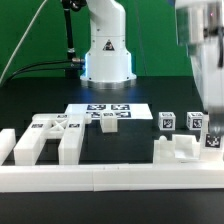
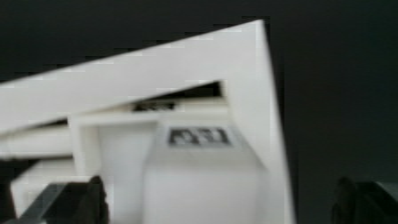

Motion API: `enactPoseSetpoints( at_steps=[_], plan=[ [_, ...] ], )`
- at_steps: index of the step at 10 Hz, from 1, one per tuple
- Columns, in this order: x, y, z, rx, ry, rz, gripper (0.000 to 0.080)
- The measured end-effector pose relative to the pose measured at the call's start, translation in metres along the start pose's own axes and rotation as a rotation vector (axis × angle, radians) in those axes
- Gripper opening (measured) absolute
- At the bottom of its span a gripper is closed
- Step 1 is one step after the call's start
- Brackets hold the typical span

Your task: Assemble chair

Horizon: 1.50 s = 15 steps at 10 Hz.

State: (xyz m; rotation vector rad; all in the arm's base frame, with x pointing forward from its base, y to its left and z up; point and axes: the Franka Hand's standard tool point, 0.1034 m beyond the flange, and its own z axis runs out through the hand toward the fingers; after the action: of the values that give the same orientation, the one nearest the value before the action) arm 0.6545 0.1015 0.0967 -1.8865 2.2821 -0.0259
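The chair parts are white blocky pieces with black-and-white tags, lying on the black table. My gripper [image 1: 208,112] hangs blurred over the exterior view's right end, above a white notched part [image 1: 180,148] with a tag on its side. In the wrist view the gripper [image 2: 217,206] is open. Its dark fingers [image 2: 71,205] stand on either side of a white angled part [image 2: 196,140] with a small tag, and a gap shows on one side. A slotted panel [image 1: 45,135] lies at the exterior view's left, a small cube [image 1: 108,123] in the middle, and two tagged cubes [image 1: 167,121] to the right.
The marker board [image 1: 105,109] lies flat in front of the robot base [image 1: 105,60]. A long low white border wall [image 1: 110,178] runs along the near edge. Cables trail behind the base at the exterior view's left.
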Motion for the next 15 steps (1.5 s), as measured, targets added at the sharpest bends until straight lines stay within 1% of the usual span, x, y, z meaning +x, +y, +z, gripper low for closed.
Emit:
enactPoseSetpoints(
  at_steps=[1,2,3,5,6,7,9,10,11,12,15],
  plan=[
    [0.007,-0.013,-0.026,0.035,-0.021,-0.049,0.0647],
    [0.009,-0.011,-0.027,0.036,-0.021,-0.037,0.0647],
    [0.008,-0.010,-0.023,0.031,-0.018,-0.043,0.0649],
    [0.008,-0.010,-0.022,0.030,-0.017,-0.045,0.0649],
    [0.010,-0.010,-0.022,0.036,-0.015,-0.068,0.0649],
    [0.027,-0.007,-0.021,0.063,-0.004,-0.146,0.0649],
    [0.052,0.010,-0.026,0.048,0.006,-0.247,0.0649],
    [0.069,0.017,-0.028,0.035,0.013,-0.399,0.0649],
    [0.076,0.021,-0.028,0.024,0.017,-0.500,0.0649],
    [0.071,0.022,-0.028,0.027,0.018,-0.560,0.0649],
    [0.073,0.022,-0.026,0.022,0.022,-0.775,0.0649]
  ],
)
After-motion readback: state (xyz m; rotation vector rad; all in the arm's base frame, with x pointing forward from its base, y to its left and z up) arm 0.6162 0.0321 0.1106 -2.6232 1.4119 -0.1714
